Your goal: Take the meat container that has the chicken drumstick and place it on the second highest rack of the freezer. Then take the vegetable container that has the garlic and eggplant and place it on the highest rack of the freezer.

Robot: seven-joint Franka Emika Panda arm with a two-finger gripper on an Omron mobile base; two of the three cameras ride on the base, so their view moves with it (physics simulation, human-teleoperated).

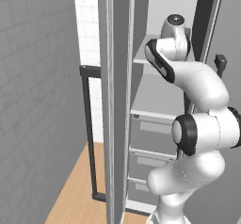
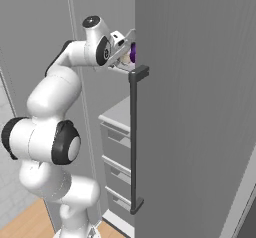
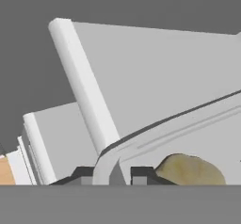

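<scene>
My gripper is shut on the near rim of the pale vegetable container. The beige garlic lies inside it. In the right base view the gripper reaches into the open freezer at upper-shelf height. The purple eggplant peeks out beside the door edge, in the tilted container. The highest rack spreads just beyond the container, and the second highest rack lies below it. In the left base view my arm covers the hand in front of the highest rack. The meat container is hidden.
The freezer door stands open at the right with its dark bar handle close to the hand. Grey drawers sit under the lower shelf. A grey panel and a tiled wall close off the left.
</scene>
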